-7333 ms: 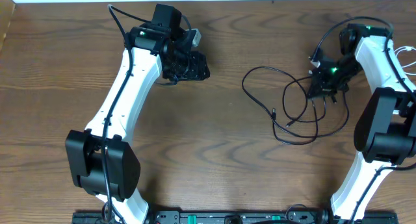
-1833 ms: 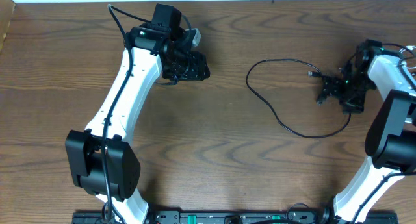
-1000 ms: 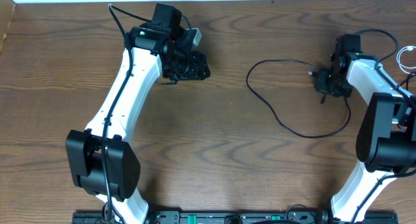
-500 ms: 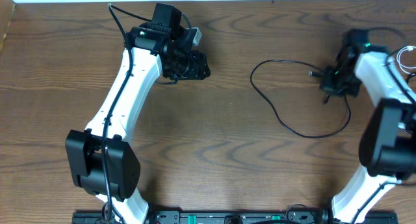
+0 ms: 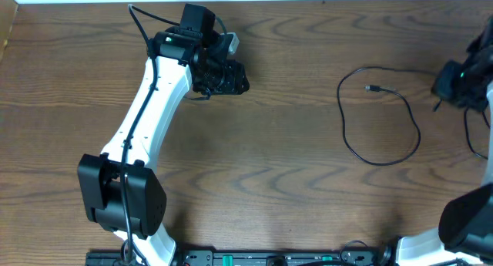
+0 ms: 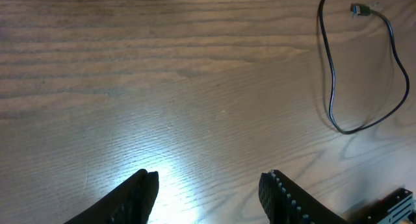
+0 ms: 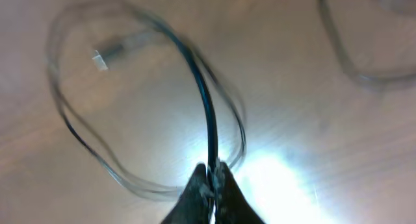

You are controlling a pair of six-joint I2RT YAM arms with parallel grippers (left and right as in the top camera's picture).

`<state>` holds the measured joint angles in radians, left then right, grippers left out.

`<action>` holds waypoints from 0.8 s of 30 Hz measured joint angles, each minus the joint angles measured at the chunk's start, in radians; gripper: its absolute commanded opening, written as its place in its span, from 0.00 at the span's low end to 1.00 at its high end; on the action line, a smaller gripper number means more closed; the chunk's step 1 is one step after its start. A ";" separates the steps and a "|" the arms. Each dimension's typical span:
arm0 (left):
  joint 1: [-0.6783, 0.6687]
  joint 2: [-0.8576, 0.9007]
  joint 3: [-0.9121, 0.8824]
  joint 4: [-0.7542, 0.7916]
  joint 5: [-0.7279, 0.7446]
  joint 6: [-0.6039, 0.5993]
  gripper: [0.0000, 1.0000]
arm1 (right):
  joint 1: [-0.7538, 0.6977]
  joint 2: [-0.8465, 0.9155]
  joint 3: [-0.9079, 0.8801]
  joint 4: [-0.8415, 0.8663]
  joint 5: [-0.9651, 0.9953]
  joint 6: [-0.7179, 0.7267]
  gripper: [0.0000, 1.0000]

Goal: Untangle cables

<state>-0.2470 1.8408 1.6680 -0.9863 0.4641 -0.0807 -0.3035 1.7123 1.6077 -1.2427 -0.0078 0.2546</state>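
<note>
Wood-grain desk (image 5: pixel 269 181) in warm brown fills all three views, with a bright glare patch under each wrist camera. At the far right edge of the overhead view the right gripper (image 5: pixel 453 87) is pinched tight on the black cable (image 7: pixel 207 113); its wrist view, heavily blurred, shows the fingertips closed together with the cord rising straight out from between them. From that grip the cable spreads left into one large open loop lying flat on the desk (image 5: pixel 379 164), and its small plug (image 5: pixel 373 89) rests inside the loop near the top. A further thin dark strand curves down beside the right edge of the overhead view; whether it is the same cord cannot be told. The right arm (image 5: pixel 466 223) shows its wrist and gripper at the upper right edge and its dark lower joint at the bottom right corner, the middle cut off by the edge. Well apart, the left arm (image 5: pixel 154 104) stretches from its base at the lower left up to the top middle, its wrist bent down. The left gripper (image 6: pixel 208 191) hangs about half spread over bare wood with nothing between its fingers, and the cable loop (image 6: pixel 332 81) and plug (image 6: pixel 361 10) lie far to its right.
</note>
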 measured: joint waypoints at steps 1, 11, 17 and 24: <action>0.000 0.000 0.000 0.000 0.000 0.000 0.56 | 0.000 0.005 -0.020 -0.012 0.000 0.001 0.01; 0.000 0.000 0.000 0.000 0.000 0.000 0.56 | 0.000 0.017 -0.341 0.095 0.062 0.076 0.01; 0.000 0.000 0.000 0.000 0.000 0.000 0.56 | -0.008 0.026 -0.388 0.156 0.084 0.107 0.76; 0.000 0.000 0.000 0.000 0.000 0.000 0.56 | -0.018 0.026 -0.431 0.317 0.092 0.113 0.80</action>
<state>-0.2470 1.8408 1.6680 -0.9859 0.4641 -0.0807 -0.3214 1.7382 1.1770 -0.9257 0.0845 0.3679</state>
